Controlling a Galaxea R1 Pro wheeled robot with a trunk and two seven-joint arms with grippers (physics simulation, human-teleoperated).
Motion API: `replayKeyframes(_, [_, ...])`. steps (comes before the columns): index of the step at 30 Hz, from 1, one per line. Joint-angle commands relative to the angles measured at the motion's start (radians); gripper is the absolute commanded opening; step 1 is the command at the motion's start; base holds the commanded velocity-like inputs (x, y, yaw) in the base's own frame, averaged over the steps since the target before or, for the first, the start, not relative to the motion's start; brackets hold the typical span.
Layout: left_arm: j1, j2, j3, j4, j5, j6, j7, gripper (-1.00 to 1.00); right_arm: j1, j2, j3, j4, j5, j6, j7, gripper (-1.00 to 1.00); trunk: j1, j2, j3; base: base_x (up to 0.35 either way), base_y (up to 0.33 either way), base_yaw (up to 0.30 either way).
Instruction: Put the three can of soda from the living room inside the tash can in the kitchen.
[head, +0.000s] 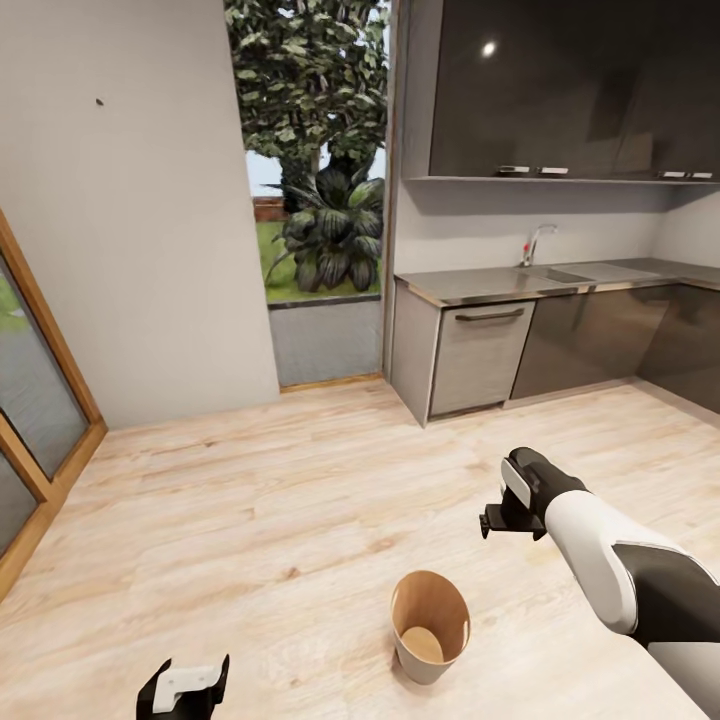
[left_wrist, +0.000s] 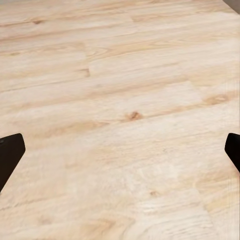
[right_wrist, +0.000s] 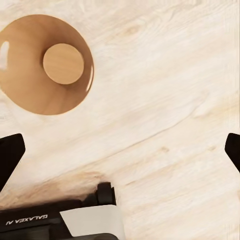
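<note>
Below the right gripper (head: 492, 523), on the pale wood floor (head: 250, 500), stands the tash can (head: 430, 625), upright, its orange-brown interior bare down to the round base. The right wrist view looks straight down into the tash can (right_wrist: 45, 65), which lies off to one side of the line between the fingertips, not directly under them. The right gripper (right_wrist: 120, 152) has its 2 fingers spread wide, holding nothing. The right arm (head: 620, 570) reaches in from the lower right of the head view, its gripper raised above the floor and just beyond the bin.

On the opposite side of the tash can, nearer the robot, the left gripper (head: 188, 688) hangs low over the floor, well apart from the bin. In the left wrist view the left gripper (left_wrist: 120, 150) is likewise spread wide and unloaded, with bare floor (left_wrist: 120, 100) between its fingertips.

Beyond both grippers, the kitchen occupies the far right: a grey counter (head: 560, 282) with a sink faucet (head: 535, 243), a pale drawer unit (head: 480, 355), dark lower cabinets (head: 600, 335) and dark upper cabinets (head: 570, 90). Left of these, an open doorway (head: 320, 200) shows garden plants; a wood-framed glass door (head: 35, 400) borders the far left.
</note>
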Motion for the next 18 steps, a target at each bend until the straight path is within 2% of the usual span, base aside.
replayKeyframes(1, [0.000,0.000,0.000,0.000,0.000,0.000,-0.001,1.00,0.000,0.000,0.000,0.000,0.000,0.000,0.000,1.00,0.000,0.000,0.000,0.181,0.163,0.000])
replayKeyframes(11, [0.000,0.001,0.000,-0.004,0.001,0.000,-0.002,1.00,0.000,0.001,0.002,0.000,0.000,0.000,-0.001,1.00,0.000,0.000,0.000,0.186,0.195,0.000])
replayKeyframes(18, [0.001,0.001,-0.001,-0.009,0.001,-0.001,-0.001,1.00,0.000,0.001,0.002,0.000,0.000,0.000,-0.001,1.00,0.000,0.000,0.000,0.061,0.066,0.000])
